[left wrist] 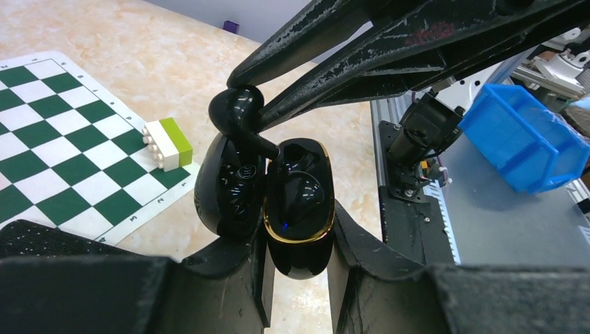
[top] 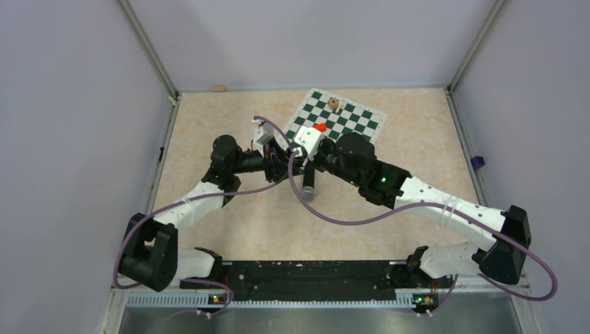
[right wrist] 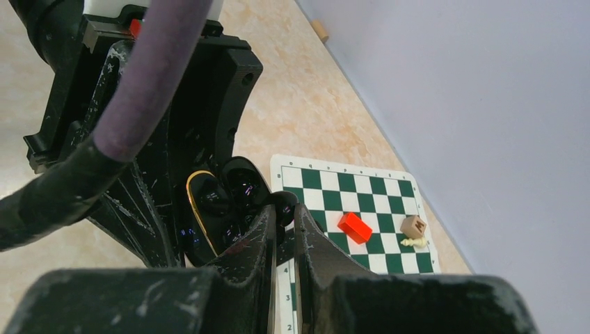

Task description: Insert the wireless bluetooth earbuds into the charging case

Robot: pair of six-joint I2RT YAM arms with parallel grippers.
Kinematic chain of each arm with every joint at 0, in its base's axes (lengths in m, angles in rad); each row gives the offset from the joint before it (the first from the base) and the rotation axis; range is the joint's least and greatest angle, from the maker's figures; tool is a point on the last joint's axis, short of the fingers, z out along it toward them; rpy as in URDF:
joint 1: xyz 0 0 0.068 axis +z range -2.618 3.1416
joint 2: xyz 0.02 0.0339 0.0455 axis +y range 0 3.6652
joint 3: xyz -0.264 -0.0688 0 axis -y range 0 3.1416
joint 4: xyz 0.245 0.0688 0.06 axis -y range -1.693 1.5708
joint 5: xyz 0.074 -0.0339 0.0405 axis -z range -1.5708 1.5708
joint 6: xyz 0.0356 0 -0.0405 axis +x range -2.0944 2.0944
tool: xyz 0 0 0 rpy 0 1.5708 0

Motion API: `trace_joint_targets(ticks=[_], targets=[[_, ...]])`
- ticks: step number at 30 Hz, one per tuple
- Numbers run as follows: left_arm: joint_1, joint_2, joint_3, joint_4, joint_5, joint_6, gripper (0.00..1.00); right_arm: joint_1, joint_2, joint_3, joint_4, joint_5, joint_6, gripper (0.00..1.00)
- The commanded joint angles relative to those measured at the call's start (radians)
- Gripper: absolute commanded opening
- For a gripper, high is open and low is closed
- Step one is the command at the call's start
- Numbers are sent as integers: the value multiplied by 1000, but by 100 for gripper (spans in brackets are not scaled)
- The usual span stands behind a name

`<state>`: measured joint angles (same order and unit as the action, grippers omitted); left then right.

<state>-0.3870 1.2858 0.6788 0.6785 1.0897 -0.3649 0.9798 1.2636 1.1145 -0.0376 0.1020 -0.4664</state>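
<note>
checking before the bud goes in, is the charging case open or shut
Open: the charging case held in the left tool shows its gold-rimmed cavity, lid swung aside.

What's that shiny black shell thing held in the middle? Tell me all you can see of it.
The charging case is glossy black, plastic-looking, hinged open like a clam: lid on one side, gold-rimmed base beside it with a tiny blue light. It is clamped in the left tool. The right tool holds a black earbud at its top edge.
</note>
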Motion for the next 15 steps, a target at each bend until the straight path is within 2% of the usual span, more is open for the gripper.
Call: trace_joint_targets(ticks=[1, 15], targets=[[-1, -1, 29, 100, 39, -38, 0, 14, 19, -6, 28, -23, 25, 0], [14, -10, 4, 231, 62, -123, 0, 15, 8, -38, 71, 25, -7, 0]])
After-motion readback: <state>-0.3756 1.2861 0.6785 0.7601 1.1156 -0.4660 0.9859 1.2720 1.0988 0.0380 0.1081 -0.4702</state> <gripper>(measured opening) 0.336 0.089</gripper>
